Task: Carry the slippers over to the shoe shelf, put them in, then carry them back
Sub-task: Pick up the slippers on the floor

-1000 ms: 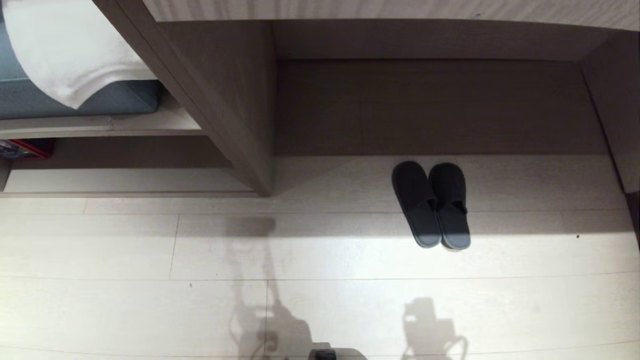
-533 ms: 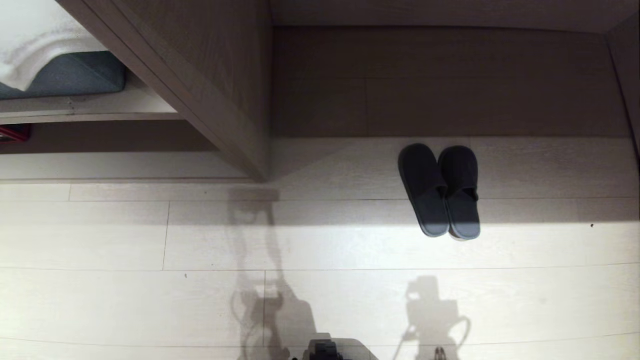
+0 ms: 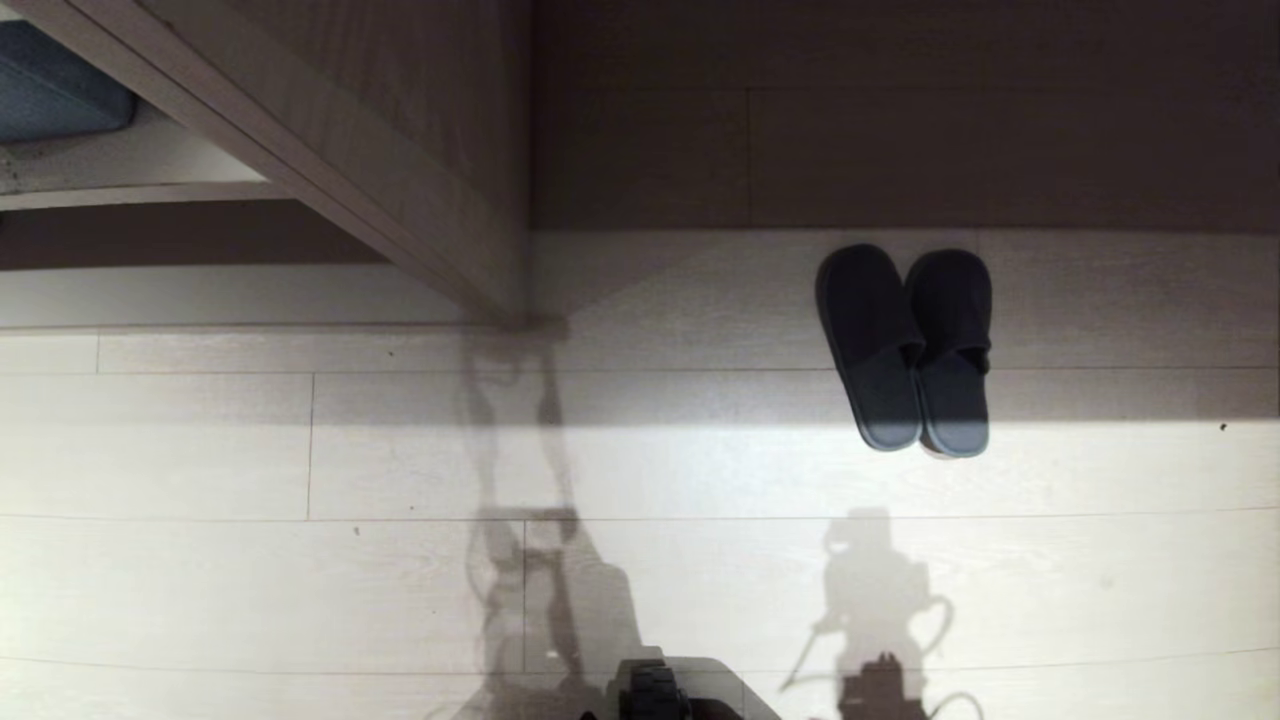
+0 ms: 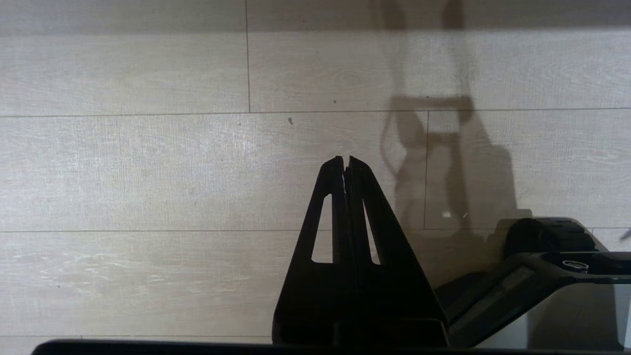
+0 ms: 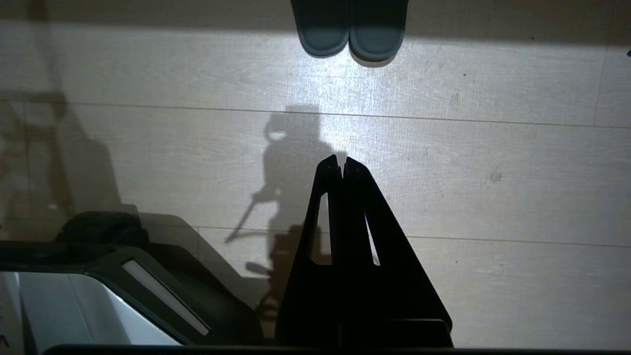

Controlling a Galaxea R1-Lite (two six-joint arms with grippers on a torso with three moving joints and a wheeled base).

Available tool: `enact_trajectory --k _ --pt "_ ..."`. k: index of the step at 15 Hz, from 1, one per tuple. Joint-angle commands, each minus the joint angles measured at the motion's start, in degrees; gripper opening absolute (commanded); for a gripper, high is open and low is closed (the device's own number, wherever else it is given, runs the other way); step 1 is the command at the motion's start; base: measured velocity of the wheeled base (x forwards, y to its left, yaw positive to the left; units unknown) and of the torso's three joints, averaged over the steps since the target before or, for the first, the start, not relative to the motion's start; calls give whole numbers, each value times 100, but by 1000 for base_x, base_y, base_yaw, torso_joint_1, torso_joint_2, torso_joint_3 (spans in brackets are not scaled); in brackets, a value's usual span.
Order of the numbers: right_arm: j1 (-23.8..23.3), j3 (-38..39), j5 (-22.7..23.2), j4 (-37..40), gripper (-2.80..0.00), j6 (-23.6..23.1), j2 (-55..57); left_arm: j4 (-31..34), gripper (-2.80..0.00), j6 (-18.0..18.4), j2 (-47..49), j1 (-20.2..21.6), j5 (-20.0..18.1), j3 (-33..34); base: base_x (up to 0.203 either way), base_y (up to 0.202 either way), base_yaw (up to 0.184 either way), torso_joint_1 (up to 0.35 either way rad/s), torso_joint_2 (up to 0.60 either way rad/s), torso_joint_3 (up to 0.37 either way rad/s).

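Note:
The slippers [image 3: 905,345], a dark pair lying side by side, rest on the pale floor at the mouth of a wide dark recess, toes pointing into it. Their heels [image 5: 351,29] also show at the far edge of the right wrist view. To the left, past a slanted taupe panel [image 3: 400,190], is the shoe shelf [image 3: 230,295], a low cubby with a pale bottom board. My left gripper [image 4: 345,159] hangs shut over bare floor. My right gripper [image 5: 341,159] is shut too, empty, well short of the slippers.
The wide recess [image 3: 900,130] behind the slippers lies in deep shadow. A blue-grey cushion [image 3: 50,90] sits on a ledge above the shoe shelf. My own base [image 3: 655,690] shows at the near edge, and arm shadows fall across the floor planks [image 3: 300,580].
The head view has tipped further down, so the whole scene has slid away and more near floor and my base show. The slippers and both grippers have stayed put.

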Motion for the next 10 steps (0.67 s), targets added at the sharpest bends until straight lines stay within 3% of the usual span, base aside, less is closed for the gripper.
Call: enact_trajectory --k 1,10 --pt "2 -5 1 2 -280 2 4 1 -280 -2 -1 0 0 0 0 0 0 1 -2 -194" --pt "2 -5 1 2 -280 2 4 1 -280 -2 -1 0 0 0 0 0 0 3 3 -198"
